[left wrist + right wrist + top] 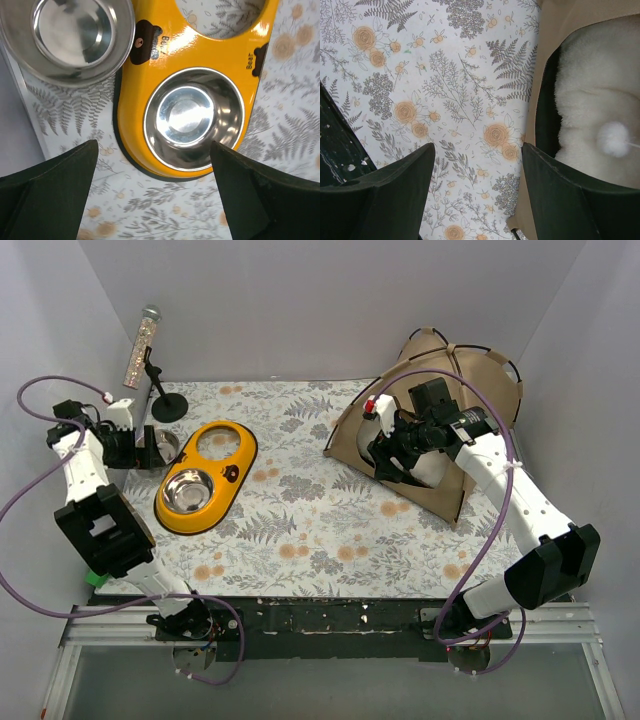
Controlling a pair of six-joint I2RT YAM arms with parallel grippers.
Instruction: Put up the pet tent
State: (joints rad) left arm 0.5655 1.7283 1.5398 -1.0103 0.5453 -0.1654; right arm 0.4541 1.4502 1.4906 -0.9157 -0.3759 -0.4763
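Note:
The pet tent [480, 375] stands at the back right, tan fabric arched over thin black poles, its doorway facing the table's middle. My right gripper [392, 458] hovers open just in front of that doorway. In the right wrist view the tent's tan edge [570, 20] runs beside the right finger [570, 200]. A fluffy cream cushion [600, 80] and a white pom-pom [612, 137] show inside. Nothing lies between the right gripper's [477, 195] jaws but the floral cloth. My left gripper [150, 448] is open at the far left, holding nothing.
A yellow bowl stand [235, 445] lies left of centre, with a steel bowl [192, 117] in its near hole and its far hole bare. A loose steel bowl [70, 35] sits beside it under my left gripper [155, 200]. A glittery tube on a black stand [145, 340] rises at the back left.

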